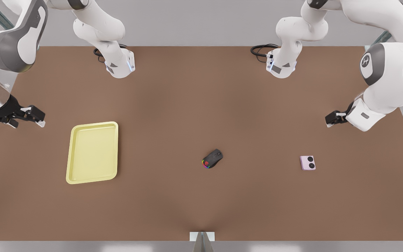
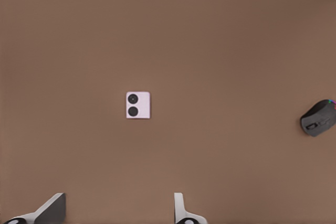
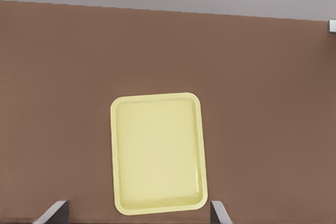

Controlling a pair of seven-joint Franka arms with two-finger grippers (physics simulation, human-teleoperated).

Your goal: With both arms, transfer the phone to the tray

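Pink: one phone (image 1: 307, 162); yellow: one tray (image 1: 92, 152); black: one mouse (image 1: 212, 158).

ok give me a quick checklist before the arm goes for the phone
1. Phone lies flat on the table, nothing on it: ok.
2. Left gripper is nearest the phone, at the front view's right, fingers open: ok.
3. Black mouse lies apart from the phone, between it and the tray: ok, but mind it in transit.
4. Tray has nothing in it: ok.
5. Right gripper is by the tray, open, waiting: ok.
6. Phone held: not ok, not yet gripped.
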